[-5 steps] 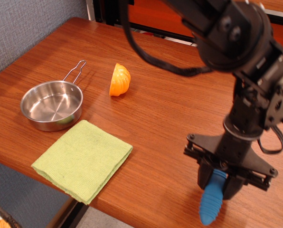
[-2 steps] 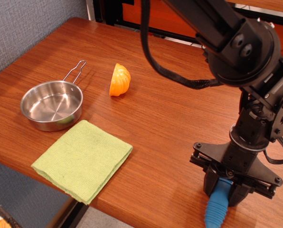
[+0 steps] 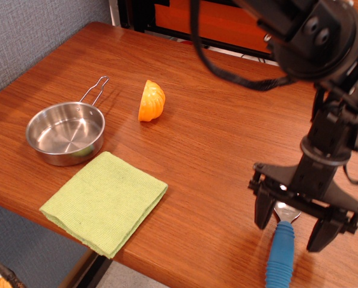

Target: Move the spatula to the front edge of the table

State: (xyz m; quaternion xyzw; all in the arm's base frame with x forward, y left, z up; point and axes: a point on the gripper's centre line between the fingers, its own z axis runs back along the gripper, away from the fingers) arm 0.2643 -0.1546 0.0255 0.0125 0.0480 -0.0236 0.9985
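One table [image 3: 215,138] carries everything — a green cloth [image 3: 104,201], a steel pan [image 3: 65,132] showing something green at its bottom rim, an orange piece [image 3: 151,100] — while the gripper [image 3: 293,223] hangs spread wide over the spatula [image 3: 280,247] lying at the front edge.
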